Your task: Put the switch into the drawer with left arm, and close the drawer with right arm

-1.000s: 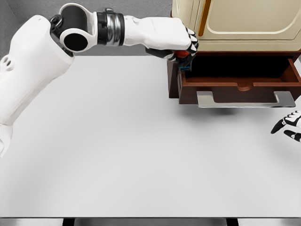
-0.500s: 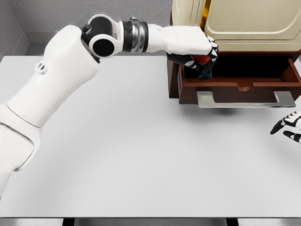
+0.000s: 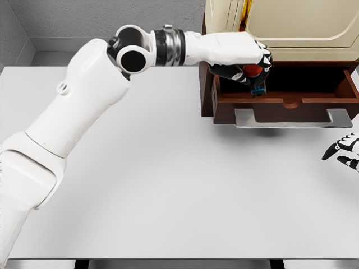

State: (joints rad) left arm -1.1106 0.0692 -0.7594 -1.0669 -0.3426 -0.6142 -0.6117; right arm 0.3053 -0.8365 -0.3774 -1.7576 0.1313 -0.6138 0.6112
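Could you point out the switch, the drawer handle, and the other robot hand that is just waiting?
switch (image 3: 255, 72), head view: its red part, held in the left robot hand.
drawer handle (image 3: 293, 118), head view: middle of the grey bar.
right robot hand (image 3: 343, 148), head view: its fingers, at the right edge.

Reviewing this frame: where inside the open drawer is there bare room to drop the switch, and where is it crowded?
The drawer interior right of the left hand looks bare up to its right wall. The left end is crowded: the hand holds the switch there, above the front panel. The right hand rests on the table, clear of the handle.
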